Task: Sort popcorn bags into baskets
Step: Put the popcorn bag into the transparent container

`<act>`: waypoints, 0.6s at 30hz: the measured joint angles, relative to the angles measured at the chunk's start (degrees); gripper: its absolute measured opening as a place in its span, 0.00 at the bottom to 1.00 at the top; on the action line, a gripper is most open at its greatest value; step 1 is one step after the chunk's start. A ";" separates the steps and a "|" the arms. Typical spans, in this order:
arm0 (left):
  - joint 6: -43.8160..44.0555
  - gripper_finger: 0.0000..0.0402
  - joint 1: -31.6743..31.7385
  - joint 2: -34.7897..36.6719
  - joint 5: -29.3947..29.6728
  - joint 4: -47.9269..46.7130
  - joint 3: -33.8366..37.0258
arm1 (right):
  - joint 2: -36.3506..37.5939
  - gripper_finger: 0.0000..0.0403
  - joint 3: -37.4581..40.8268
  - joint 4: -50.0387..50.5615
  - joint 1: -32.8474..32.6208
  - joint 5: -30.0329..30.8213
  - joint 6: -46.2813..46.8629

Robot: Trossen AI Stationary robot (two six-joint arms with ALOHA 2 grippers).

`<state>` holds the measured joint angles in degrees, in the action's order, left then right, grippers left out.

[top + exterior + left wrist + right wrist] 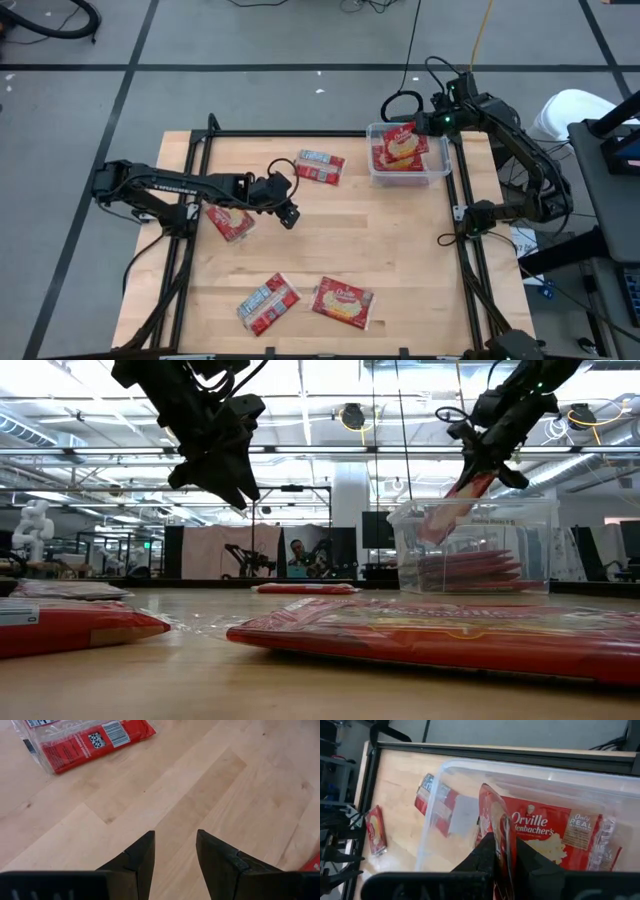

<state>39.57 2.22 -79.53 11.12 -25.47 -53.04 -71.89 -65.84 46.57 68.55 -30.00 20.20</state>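
Note:
A clear basket stands at the table's far right with red popcorn bags lying flat in it. My right gripper hangs over its far side, shut on another red bag. Loose bags lie flat on the wood: one at the far middle, one at the left, two near the front edge. My left gripper hovers open above bare wood between the left and far-middle bags, holding nothing. My right gripper pinches the bag's upper end between its two fingers, seen edge-on in the wrist view. The fingers slant down from the table's far right. The bag hangs tilted below them, its lower end down inside the basket, above the bags lying there.
A black metal frame runs around the table top. Bare wood spans the table's middle and right. Cables lie on the floor beyond the far edge, and the low view shows other equipment in the room behind.

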 joint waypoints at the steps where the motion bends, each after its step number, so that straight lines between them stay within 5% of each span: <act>1: 0.09 0.37 0.00 0.00 0.02 0.00 0.00 | -0.36 0.03 0.00 0.02 0.00 0.03 0.01; 9: 0.70 0.37 0.00 0.00 0.98 0.00 0.00 | -2.91 0.06 0.00 -0.20 -0.75 3.17 -0.55; 18: 1.49 0.37 0.00 0.00 0.98 0.00 0.00 | -2.96 0.26 -0.02 -0.59 -1.95 7.59 -0.40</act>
<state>41.06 2.22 -79.53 12.10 -25.47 -53.04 -74.85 -65.87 45.98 66.61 -22.41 19.79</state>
